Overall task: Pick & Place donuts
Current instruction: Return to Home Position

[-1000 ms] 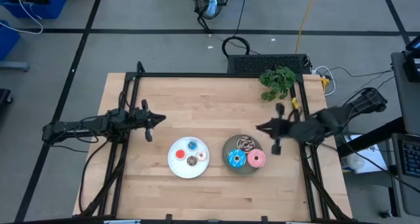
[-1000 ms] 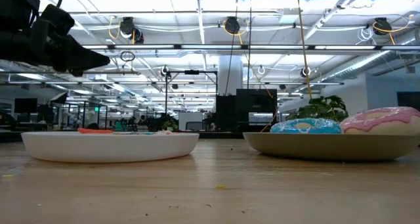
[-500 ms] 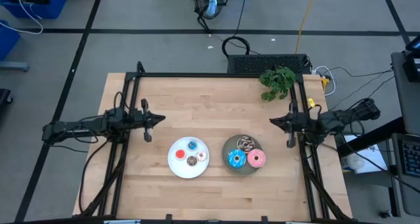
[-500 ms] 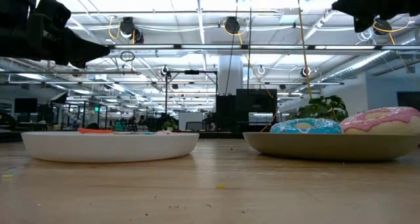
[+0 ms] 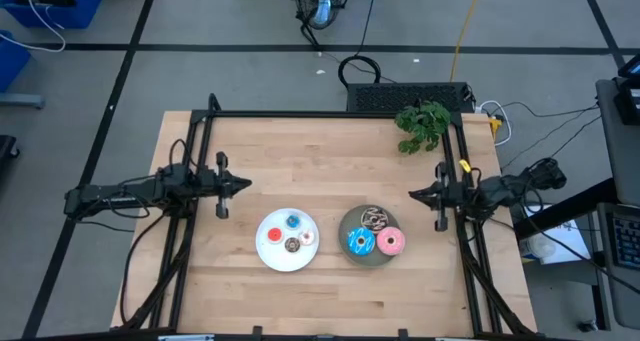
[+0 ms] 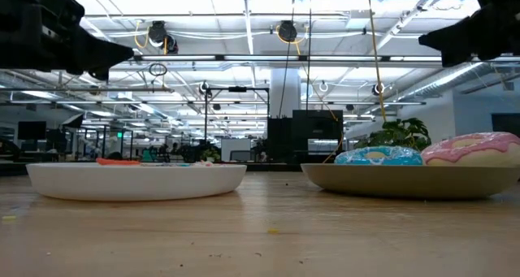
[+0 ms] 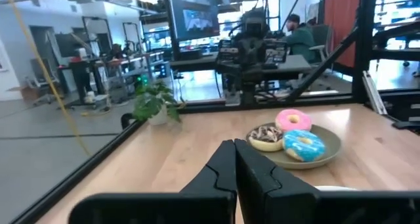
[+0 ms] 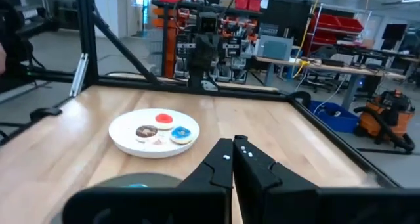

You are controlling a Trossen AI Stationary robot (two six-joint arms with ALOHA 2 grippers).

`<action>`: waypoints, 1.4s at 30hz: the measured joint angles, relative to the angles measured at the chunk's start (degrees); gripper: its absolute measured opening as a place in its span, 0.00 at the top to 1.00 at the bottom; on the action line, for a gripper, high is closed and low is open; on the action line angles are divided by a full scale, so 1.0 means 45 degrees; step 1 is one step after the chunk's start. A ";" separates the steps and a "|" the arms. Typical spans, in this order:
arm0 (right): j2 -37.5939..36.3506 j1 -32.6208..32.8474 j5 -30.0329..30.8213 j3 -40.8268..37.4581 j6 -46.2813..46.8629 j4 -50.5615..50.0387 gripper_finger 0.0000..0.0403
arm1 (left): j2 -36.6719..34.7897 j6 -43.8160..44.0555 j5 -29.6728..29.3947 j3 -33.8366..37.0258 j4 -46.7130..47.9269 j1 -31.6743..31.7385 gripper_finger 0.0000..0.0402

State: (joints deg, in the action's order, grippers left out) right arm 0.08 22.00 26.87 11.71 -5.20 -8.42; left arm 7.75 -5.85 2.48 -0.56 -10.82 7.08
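The round white plate (image 5: 270, 253) holds four tiny donuts: red (image 5: 274, 233), blue (image 5: 293, 221), brown (image 5: 292, 245) and whitish-pink (image 5: 307, 237). To its right, the grey plate (image 5: 348, 221) carries the chocolate sprinkled donut (image 5: 375, 219), the blue-iced donut (image 5: 360, 243) and the pink-iced donut (image 5: 390, 243). My left gripper (image 5: 238, 184) hovers shut above the table, left of the white plate. My right gripper (image 5: 413, 194) hovers shut just right of and beyond the grey plate. Both wrist views show the fingers closed together (image 7: 230, 146) (image 8: 234, 142).
A small green plant (image 5: 422, 123) stands at the table's far right corner. Black frame rails (image 5: 320, 114) run along the far edge and both sides. Bare wood lies in front of, beyond and between the plates. A person sits far off in the room behind.
My right gripper has drawn back from beside the grey plate toward the table's right edge and come lower, the arm folding back. The donuts and plates have stayed put.
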 joint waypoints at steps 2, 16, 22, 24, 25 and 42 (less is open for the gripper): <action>0.0000 -0.0108 0.0001 -0.0026 -0.0154 -0.0071 1.00 | 0.0000 -0.0075 0.0014 0.0000 -0.0060 0.0008 0.99; 0.0006 -0.2875 -0.1887 -0.1128 0.1086 0.0651 1.00 | 0.0000 -0.0591 -0.0404 -0.0005 -0.0156 0.0448 0.99; 0.0015 -0.3389 -0.3170 -0.1800 0.0789 0.2082 1.00 | 0.0000 -0.0818 0.0384 -0.0005 -0.0195 0.0435 0.99; 0.0000 -0.3579 -0.3104 -0.2012 0.0744 0.2106 1.00 | 0.0000 -0.0931 0.0380 -0.0005 -0.0168 0.0435 0.98; -0.0002 -0.3679 -0.3082 -0.2152 0.0752 0.2137 1.00 | 0.0000 -0.0946 0.0356 -0.0013 -0.0097 0.0435 0.98; 0.0044 -0.4304 -0.3687 -0.2406 0.0665 0.2584 1.00 | 0.0000 -0.1559 0.0399 -0.0015 0.1577 0.0435 0.99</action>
State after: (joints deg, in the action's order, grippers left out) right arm 0.27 2.63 10.28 0.89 -2.20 3.20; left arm 7.75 -12.86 4.27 -0.62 -3.73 9.04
